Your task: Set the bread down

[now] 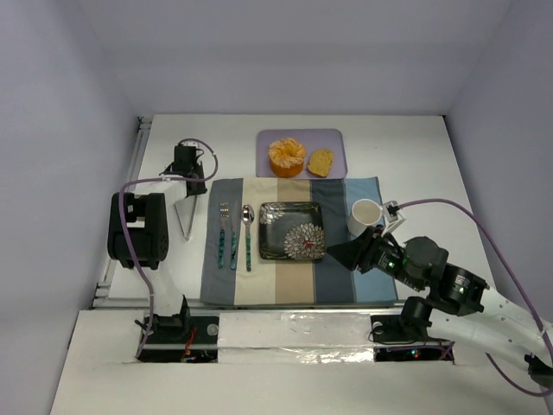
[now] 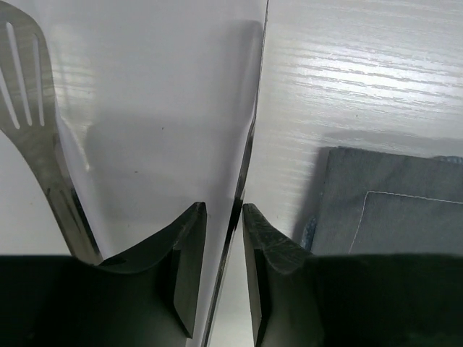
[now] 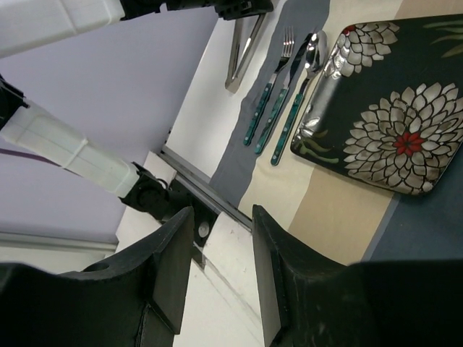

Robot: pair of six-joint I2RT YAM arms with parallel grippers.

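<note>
Far back, bread [image 1: 320, 162] near tray [image 1: 335, 138] right edge, beside muffin [image 1: 287, 157].

Striped placemat [image 1: 346, 268] mid-table: dark flowered plate [image 1: 292, 231] at its centre, fork [image 1: 223, 233], knife [image 1: 233, 238] and spoon [image 1: 247, 235] lined up on its left part, white mug [image 1: 364, 216] near its right edge. Lavender tray [image 1: 335, 138] just behind its far edge, muffin on it. Metal tongs [image 1: 186, 216] on the table just off its left edge.

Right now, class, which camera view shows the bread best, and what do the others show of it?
The top external view: the bread lies whole and unobstructed on the lavender tray, beside the muffin. Neither wrist view shows it at all.
</note>
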